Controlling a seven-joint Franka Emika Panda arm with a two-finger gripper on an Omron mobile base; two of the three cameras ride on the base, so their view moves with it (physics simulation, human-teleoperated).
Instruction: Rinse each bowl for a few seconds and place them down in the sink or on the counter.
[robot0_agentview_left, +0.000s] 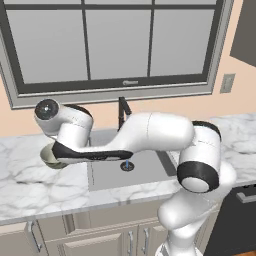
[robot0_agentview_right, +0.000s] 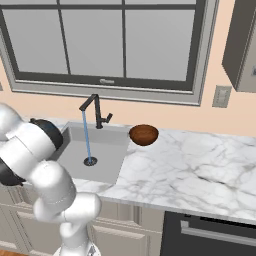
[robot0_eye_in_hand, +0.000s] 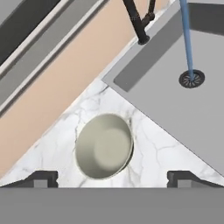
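The pale greenish-beige bowl (robot0_eye_in_hand: 104, 146) stands upright on the white marble counter (robot0_eye_in_hand: 151, 146), just left of the sink (robot0_eye_in_hand: 170, 103). My gripper (robot0_eye_in_hand: 113, 178) hovers above it, open, its fingertips (robot0_eye_in_hand: 41, 178) wide apart and holding nothing. From the left base view the same bowl (robot0_agentview_left: 49, 156) peeks out from under my hand. The dark reddish-brown bowl (robot0_agentview_right: 144, 134) sits on the counter (robot0_agentview_right: 200, 165) beside the sink's (robot0_agentview_right: 107, 150) right rim. A thin stream of water (robot0_agentview_right: 87, 140) runs from the black faucet (robot0_agentview_right: 97, 112) onto the drain (robot0_eye_in_hand: 191, 78).
A wall with a large window rises straight behind the sink. My own arm stretches across the basin (robot0_agentview_left: 145, 170) in the left base view. A dark appliance front (robot0_agentview_right: 210, 230) sits below the right counter. Beige cabinet doors (robot0_agentview_left: 105, 235) run under the slab.
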